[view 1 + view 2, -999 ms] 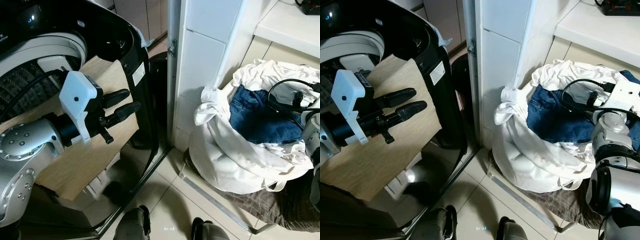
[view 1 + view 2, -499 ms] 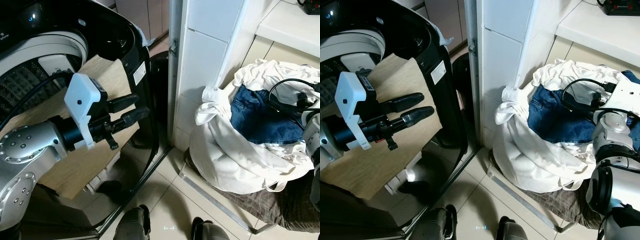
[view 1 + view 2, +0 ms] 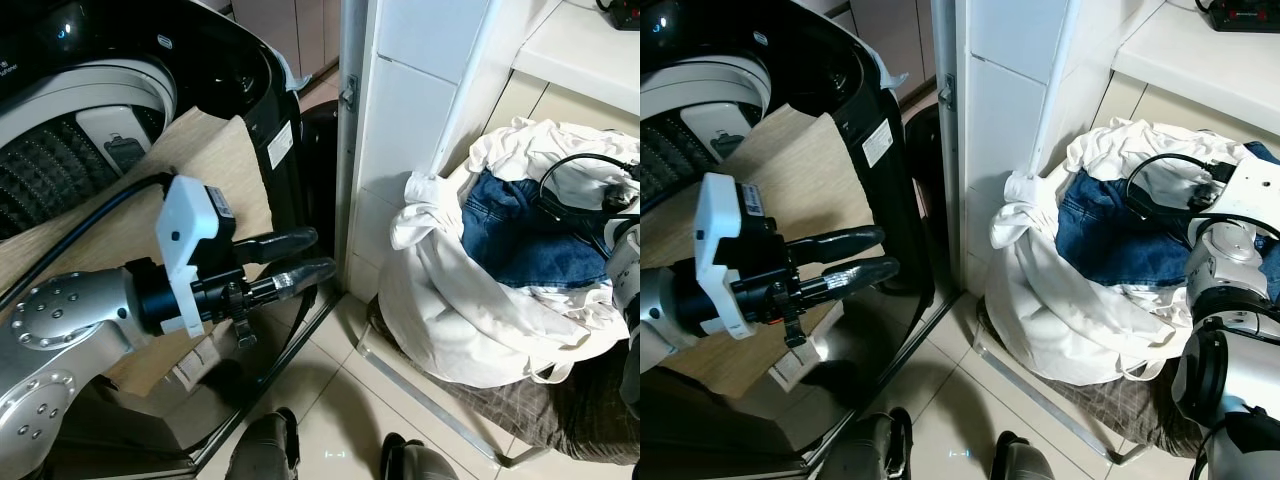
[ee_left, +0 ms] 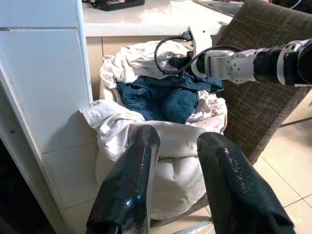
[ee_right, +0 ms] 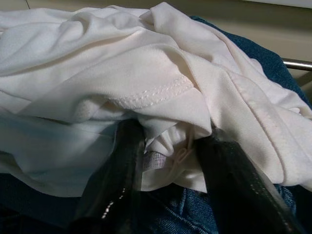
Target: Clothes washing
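Your right claw is buried in the white laundry bag on the brown chair, fingers spread around a white cotton shirt but not clamped yet. Left claw hangs empty, slightly open, beside the black top-load washer, presumably ready for loading.

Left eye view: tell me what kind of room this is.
Likely a home laundry corner: an open top-loading washing machine, a basket heaped with white cloth and jeans, and a tiled floor.

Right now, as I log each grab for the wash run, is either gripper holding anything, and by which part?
The left gripper is open and empty. The right gripper straddles a fold of white cloth in the basket; a firm hold cannot be told.
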